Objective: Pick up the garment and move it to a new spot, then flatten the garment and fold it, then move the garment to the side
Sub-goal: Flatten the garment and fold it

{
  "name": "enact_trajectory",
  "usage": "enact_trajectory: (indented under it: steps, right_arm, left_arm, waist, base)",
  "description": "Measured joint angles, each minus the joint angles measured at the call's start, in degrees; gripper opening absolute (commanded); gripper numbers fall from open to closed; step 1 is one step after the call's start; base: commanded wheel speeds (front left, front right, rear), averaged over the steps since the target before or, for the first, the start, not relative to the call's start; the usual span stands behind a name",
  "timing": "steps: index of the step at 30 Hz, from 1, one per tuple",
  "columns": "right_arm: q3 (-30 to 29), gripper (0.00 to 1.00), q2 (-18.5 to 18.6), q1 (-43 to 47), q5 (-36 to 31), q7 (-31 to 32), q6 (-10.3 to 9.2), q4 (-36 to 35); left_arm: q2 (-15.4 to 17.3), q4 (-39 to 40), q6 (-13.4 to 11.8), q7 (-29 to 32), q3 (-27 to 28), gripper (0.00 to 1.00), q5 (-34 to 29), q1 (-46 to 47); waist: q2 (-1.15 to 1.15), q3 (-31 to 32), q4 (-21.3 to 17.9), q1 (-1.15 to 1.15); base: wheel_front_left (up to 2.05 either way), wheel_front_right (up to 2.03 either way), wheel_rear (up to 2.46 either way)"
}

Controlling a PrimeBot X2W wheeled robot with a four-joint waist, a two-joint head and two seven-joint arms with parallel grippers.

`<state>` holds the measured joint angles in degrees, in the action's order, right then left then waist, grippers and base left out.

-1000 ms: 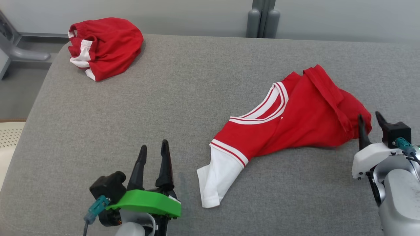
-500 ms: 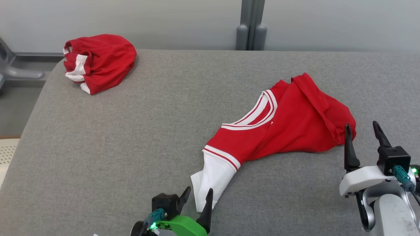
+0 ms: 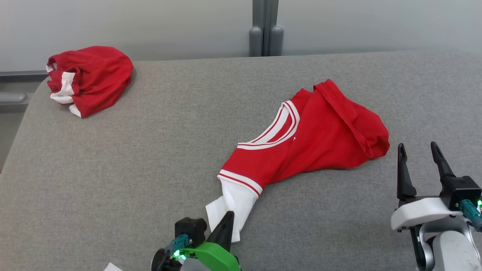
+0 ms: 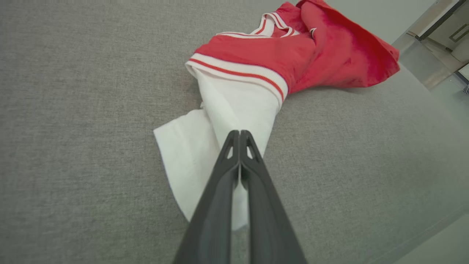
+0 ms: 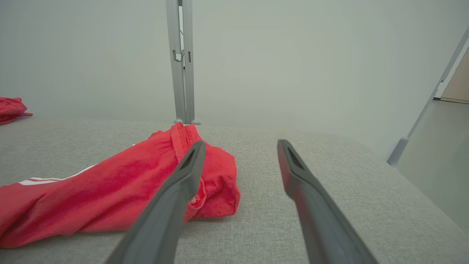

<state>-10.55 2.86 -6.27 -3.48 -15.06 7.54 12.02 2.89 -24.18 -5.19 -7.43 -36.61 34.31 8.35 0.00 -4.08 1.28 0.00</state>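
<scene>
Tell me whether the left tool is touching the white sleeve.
Touching. The left wrist view shows the left tool shut on the sleeve, with white cloth showing in the slit between its fingers.

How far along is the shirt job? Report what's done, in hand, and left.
Done: nothing finished; the red garment lies crumpled on the grey surface. In hand: the left gripper is shut on its white sleeve; the right gripper hangs open beside its other end, touching nothing. Left: lifting and moving it, flattening, folding, setting it aside.

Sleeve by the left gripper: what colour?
The sleeve is white; clearest in the left wrist view.
</scene>
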Motion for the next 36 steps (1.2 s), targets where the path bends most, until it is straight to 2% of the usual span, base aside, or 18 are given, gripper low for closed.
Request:
enact_trajectory:
  steps: [3, 8, 13, 16, 19, 22, 25, 30, 31, 32, 33, 36]
  right_arm:
    - [-0.3, 1.0, 0.0, 0.2, 0.6, 0.0, 0.0, 0.0]
    - [-0.1, 1.0, 0.0, 0.2, 1.0, 0.0, 0.0, 0.0]
    - [-0.3, 1.0, 0.0, 0.3, 1.4, 0.0, 0.0, -0.4]
    - [-0.4, 1.0, 0.0, 0.3, 1.4, 0.0, 0.0, -0.4]
    - [0.2, 1.0, 0.0, 0.3, 1.7, 0.0, 0.0, -0.3]
    - [0.8, 1.0, 0.0, 0.1, 2.0, 0.0, 0.0, -0.3]
    - [0.9, 1.0, 0.0, 0.0, 2.3, 0.0, 0.0, -0.4]
    - [0.6, 1.0, 0.0, 0.0, 2.3, 0.0, 0.0, -0.4]
    - [0.5, 1.0, 0.0, 0.0, 2.3, 0.0, 0.0, -0.5]
    - [0.5, 1.0, 0.0, 0.0, 2.3, 0.0, 0.0, -0.5]
    - [0.5, 1.0, 0.0, 0.0, 2.3, 0.0, 0.0, -0.5]
    - [0.6, 1.0, 0.0, -0.1, 2.4, 0.0, 0.0, -0.9]
  left_arm:
    - [0.0, 0.6, 0.2, -0.3, -0.4, 0.0, 1.0, 0.9]
    - [-0.1, -0.2, -0.9, -0.4, -0.5, 0.0, 1.0, 2.3]
    - [-0.1, 0.9, -0.9, -3.0, 0.6, 0.0, 1.2, 4.7]
    - [-0.2, 1.5, -2.3, -4.2, 3.6, 0.0, 3.2, 6.9]
    - [0.3, -1.3, -4.2, -4.8, 7.9, 0.0, 5.4, 8.0]
    - [2.7, -6.7, -5.2, -6.1, 11.8, 0.0, 6.1, 8.3]
    - [3.4, -10.5, -5.1, -6.8, 15.3, 0.0, 8.1, 9.0]
    - [3.1, -15.1, -3.3, -7.3, 17.9, 0.0, 8.6, 9.4]
    - [3.0, -15.6, -3.2, -7.4, 18.5, 0.04, 8.6, 9.4]
    - [2.8, -15.7, -2.8, -7.4, 19.5, 0.79, 8.5, 9.5]
    - [2.8, -15.2, -2.6, -7.4, 20.7, 1.0, 8.2, 9.6]
    - [2.6, -12.3, -1.7, -7.6, 24.9, 1.0, 6.1, 9.8]
  waist:
    - [0.0, 0.1, -0.1, 0.0]
    - [0.0, 0.2, -0.5, 0.0]
    - [0.0, -0.1, -0.6, 0.0]
    - [0.0, -0.2, -0.5, 0.0]
    - [0.0, -0.4, -0.6, 0.0]
    - [0.0, -0.8, -1.0, 0.0]
    - [0.0, -1.3, -1.3, 0.0]
    - [0.0, -1.9, -1.3, 0.0]
    - [0.0, -2.0, -1.3, 0.0]
    - [0.0, -2.1, -1.2, 0.0]
    - [0.0, -2.1, -1.2, 0.0]
    - [0.0, -2.3, -1.0, 0.0]
  base:
    - [0.0, 0.0, 0.0]
    - [0.0, 0.0, 0.0]
    - [0.0, 0.0, 0.0]
    - [0.0, 0.0, 0.0]
    - [0.0, 0.0, 0.0]
    - [0.0, 0.0, 0.0]
    - [0.0, 0.0, 0.0]
    - [0.0, 0.0, 0.0]
    - [0.0, 0.0, 0.0]
    - [0.0, 0.0, 0.0]
    - [0.0, 0.0, 0.0]
    - [0.0, 0.0, 0.0]
